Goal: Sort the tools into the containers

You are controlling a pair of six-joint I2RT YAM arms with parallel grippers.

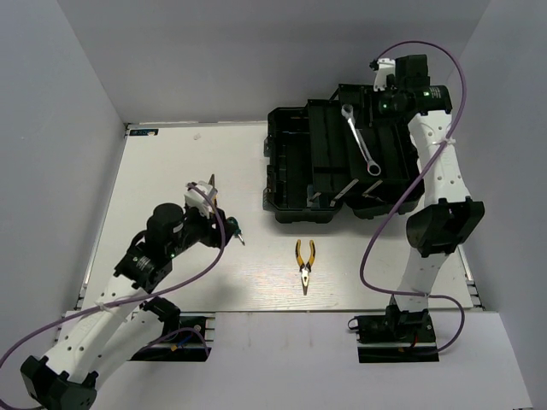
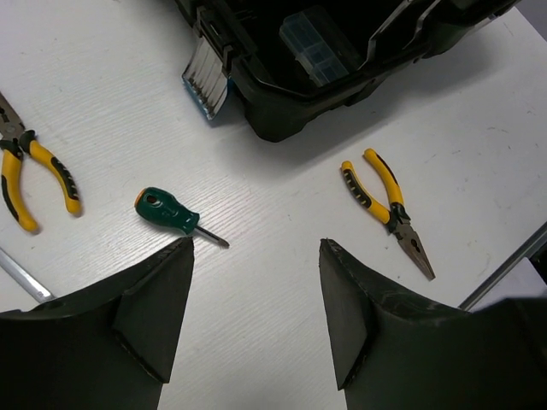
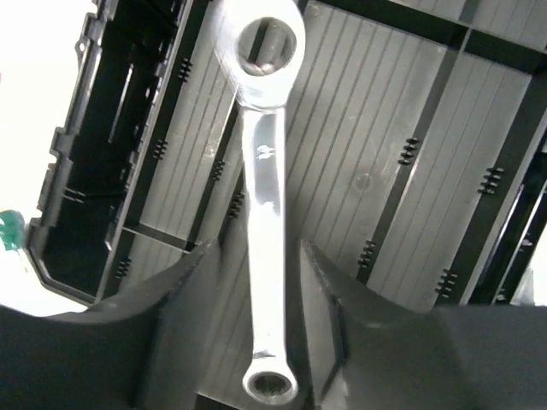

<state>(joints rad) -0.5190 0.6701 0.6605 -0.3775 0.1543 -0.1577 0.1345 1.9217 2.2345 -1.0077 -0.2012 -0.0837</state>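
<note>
Right fingers stand apart astride the wrench, which lies in the toolbox. Left fingers gape over the desk: screwdriver near at ten o'clock, one pliers beyond it, cut off by the frame edge.

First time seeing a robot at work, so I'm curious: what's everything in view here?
black plastic toolbox: one, black, open, far right of table.
clear-lidded plastic box: one, bluish, set in the toolbox.
silver combination wrench: two, silver, one inside toolbox, one on table at left.
yellow-handled pliers: two, yellow and black, on table; one before toolbox, one further left.
green-handled screwdriver: one, green, on table between the pliers.
white table: one, white, under everything.
left arm: one, black and white, jaws open by screwdriver.
right arm: one, black and white, jaws open astride wrench.
</note>
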